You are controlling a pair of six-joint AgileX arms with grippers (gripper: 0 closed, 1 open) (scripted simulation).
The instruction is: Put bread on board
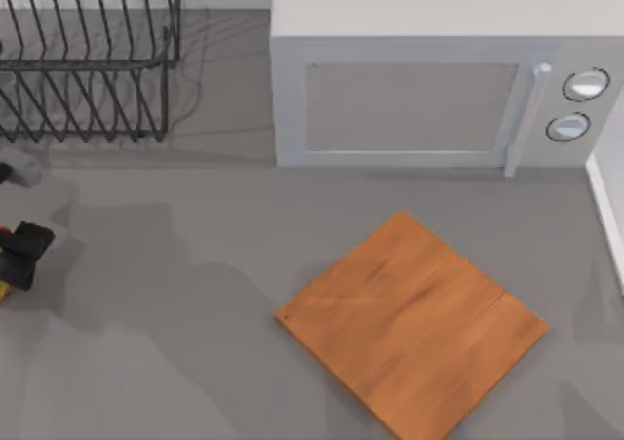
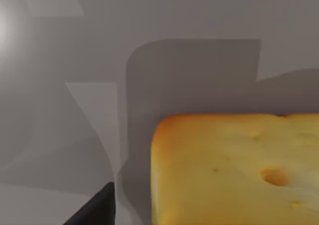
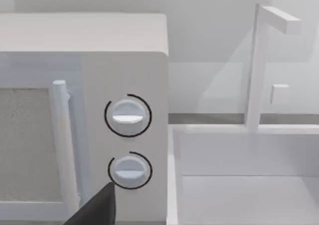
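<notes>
Golden bread (image 2: 234, 170) sits close under left gripper (image 1: 19, 255).

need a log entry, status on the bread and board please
Left gripper at table's left edge, close over golden-yellow toast slice. Orange-brown wooden cutting board bare. Right wrist faces grey microwave.
</notes>
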